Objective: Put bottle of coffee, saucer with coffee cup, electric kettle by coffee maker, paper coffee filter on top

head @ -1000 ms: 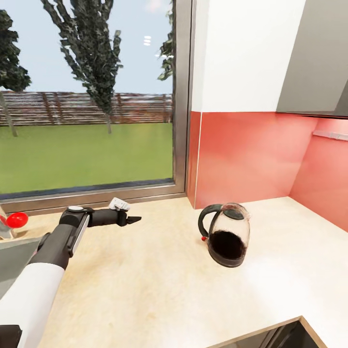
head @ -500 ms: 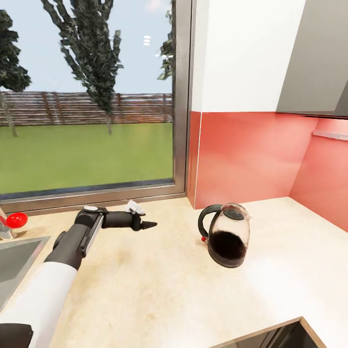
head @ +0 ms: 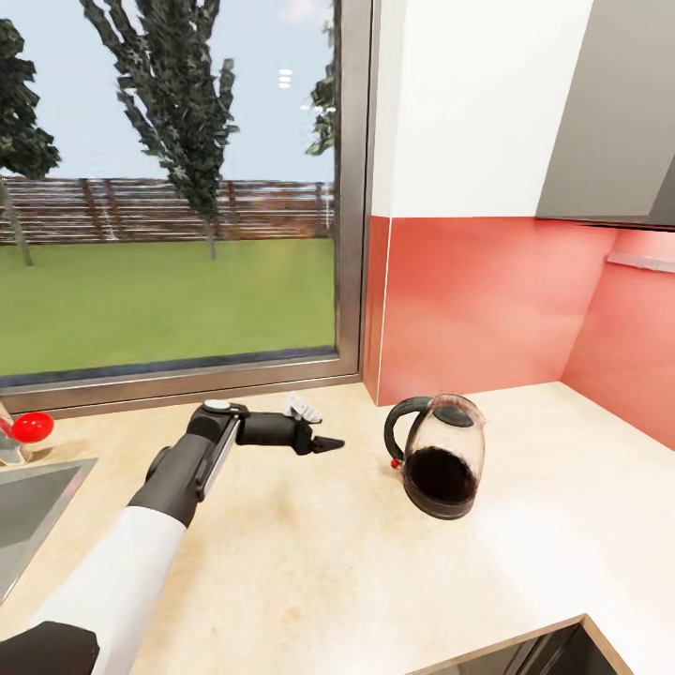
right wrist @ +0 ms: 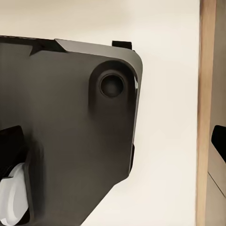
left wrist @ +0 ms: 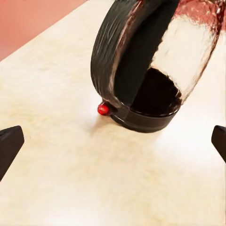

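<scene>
Beside open left claw (head: 333, 443), electric kettle (head: 441, 455), on countertop (head: 309, 553)

The scene is bright and evenly lit, with daylight from the window (head: 169, 187) at ten o'clock in the head view. Shadows are faint: the electric kettle (head: 441, 457) casts only a soft smudge on the pale surface (head: 309, 562). A washed-out patch of glare lies on the surface at four o'clock of the kettle. The red backsplash (head: 478, 300) carries a mild sheen. Straight edges bow slightly near the head view's borders. In the left wrist view the kettle's glass looks mottled and grainy.
</scene>
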Motion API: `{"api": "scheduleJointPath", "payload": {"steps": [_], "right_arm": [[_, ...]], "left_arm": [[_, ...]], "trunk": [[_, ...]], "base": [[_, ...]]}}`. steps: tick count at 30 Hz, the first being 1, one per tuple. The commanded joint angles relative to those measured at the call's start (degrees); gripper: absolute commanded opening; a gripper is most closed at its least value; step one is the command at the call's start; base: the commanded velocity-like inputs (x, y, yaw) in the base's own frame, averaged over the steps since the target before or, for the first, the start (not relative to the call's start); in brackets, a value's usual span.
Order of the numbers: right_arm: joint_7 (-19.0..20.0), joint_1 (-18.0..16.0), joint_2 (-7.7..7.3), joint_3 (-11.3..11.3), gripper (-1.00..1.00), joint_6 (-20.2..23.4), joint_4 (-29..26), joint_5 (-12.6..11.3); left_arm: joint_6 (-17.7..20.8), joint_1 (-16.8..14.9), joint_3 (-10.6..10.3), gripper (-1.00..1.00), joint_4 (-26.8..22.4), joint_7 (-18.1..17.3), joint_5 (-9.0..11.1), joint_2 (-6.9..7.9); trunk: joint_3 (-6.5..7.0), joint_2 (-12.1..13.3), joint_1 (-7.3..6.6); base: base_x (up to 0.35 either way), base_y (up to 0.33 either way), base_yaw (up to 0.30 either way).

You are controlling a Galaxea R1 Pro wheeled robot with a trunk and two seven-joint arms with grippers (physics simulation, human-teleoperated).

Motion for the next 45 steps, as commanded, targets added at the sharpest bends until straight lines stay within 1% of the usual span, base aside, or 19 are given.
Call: {"api": "scheduleJointPath", "payload": {"steps": [1,5,9,11,12,14,17,21,22,25,26,30,37,39,40,41,43,44,45], "right_arm": [[0.1,0.0,-0.03,0.4,1.00,0.0,0.0,-0.2],[0.1,-0.1,-0.04,0.4,1.00,0.0,0.0,-0.1],[0.1,0.0,-0.03,0.4,1.00,0.0,0.0,-0.1],[0.1,-0.1,-0.02,0.4,1.00,0.0,0.0,-0.1],[0.1,-0.1,-0.02,0.4,1.00,0.0,0.0,-0.1],[0.1,-0.1,0.00,0.4,1.00,0.0,0.0,-0.1],[0.1,-0.1,0.04,0.4,1.00,0.0,0.0,-0.1],[0.1,-0.1,0.05,0.4,1.00,0.0,0.0,-0.2],[0.1,-0.1,0.05,0.4,1.00,0.0,0.0,-0.1],[0.1,-0.1,0.05,0.4,1.00,0.0,0.0,-0.2],[0.1,0.0,0.05,0.4,1.00,0.0,0.0,-0.1],[0.1,0.0,0.05,0.4,1.00,0.0,0.0,-0.1],[0.1,-0.1,0.05,0.4,1.00,0.0,0.0,-0.1],[0.1,-0.1,0.05,0.4,1.00,0.0,0.0,-0.2],[0.1,0.0,0.05,0.4,1.00,0.0,0.0,-0.2],[0.1,0.0,0.05,0.4,1.00,0.0,0.0,-0.1],[0.1,0.0,0.05,0.4,1.00,0.0,0.0,-0.1],[0.1,0.0,0.05,0.4,1.00,0.0,0.0,-0.1],[0.1,-0.1,0.05,0.4,1.00,0.0,0.0,-0.1]], "left_arm": [[0.4,0.0,-0.2,1.00,-0.1,-0.4,-0.5,-0.49],[0.4,-0.1,-1.6,1.00,-0.1,0.1,-0.8,-1.93],[0.4,-0.1,-2.1,1.00,-0.1,0.7,-0.9,-2.91],[0.4,-0.1,-2.1,1.00,-0.1,1.7,-0.9,-3.67],[0.4,-0.1,-2.1,1.00,-0.1,3.6,-0.7,-4.82],[0.4,0.0,-2.1,1.00,-0.2,5.8,-0.5,-6.04],[0.0,0.0,-2.1,1.00,-0.2,8.2,-0.3,-7.20],[-0.5,0.0,-2.1,1.00,-0.2,10.0,-0.3,-8.02],[-0.7,0.0,-2.1,1.00,-0.2,11.6,-0.3,-8.35],[-0.8,0.2,-2.1,1.00,-0.5,15.8,-0.2,-8.63],[-0.8,0.3,-2.1,1.00,-0.4,16.2,-0.2,-8.81],[-0.8,0.4,-2.2,1.00,-0.3,16.6,0.0,-9.28],[-0.8,1.8,-2.5,1.00,-0.2,16.9,0.1,-9.28],[-0.8,2.0,-2.5,1.00,-0.2,18.1,0.3,-9.28],[-0.8,2.0,-2.5,1.00,-0.2,18.8,0.8,-9.28],[-0.8,2.1,-2.6,1.00,-0.2,20.2,2.2,-9.28],[-1.1,2.1,-2.7,1.00,-0.2,22.2,4.1,-9.28],[-1.7,2.2,-3.0,1.00,-0.2,23.2,5.0,-9.28],[-2.9,2.7,-4.0,1.00,-0.2,24.9,6.0,-9.28]], "trunk": [[-0.09,-0.1,0.01],[-0.09,-0.1,0.01],[-0.09,-0.1,0.01],[-0.09,-0.1,0.01],[-0.09,-0.1,0.01],[-0.09,-0.1,0.01],[-0.09,-0.1,0.01],[-0.09,-0.1,0.01],[-0.09,-0.1,0.01],[-0.09,-0.1,0.01],[-0.09,-0.1,0.01],[-0.09,-0.1,0.01],[-0.09,-0.1,0.01],[-0.09,-0.1,0.01],[-0.09,-0.1,0.01],[-0.09,-0.1,0.01],[-0.09,-0.1,0.01],[-0.09,-0.1,0.01],[-0.09,-0.1,0.01]], "base": [[0.000,0.000,0.000],[0.000,0.000,0.000],[0.000,0.000,0.000],[0.000,0.000,0.000],[0.000,0.000,0.000],[0.000,0.000,0.000],[0.000,0.000,0.000],[0.000,0.000,0.000],[0.000,0.000,0.000],[0.000,0.000,0.000],[0.000,0.000,0.000],[0.000,0.000,0.000],[0.000,0.000,0.000],[0.000,0.000,0.000],[0.000,0.000,0.000],[0.000,0.000,0.000],[0.000,0.000,0.000],[0.000,0.000,0.000],[0.000,0.000,0.000]]}}
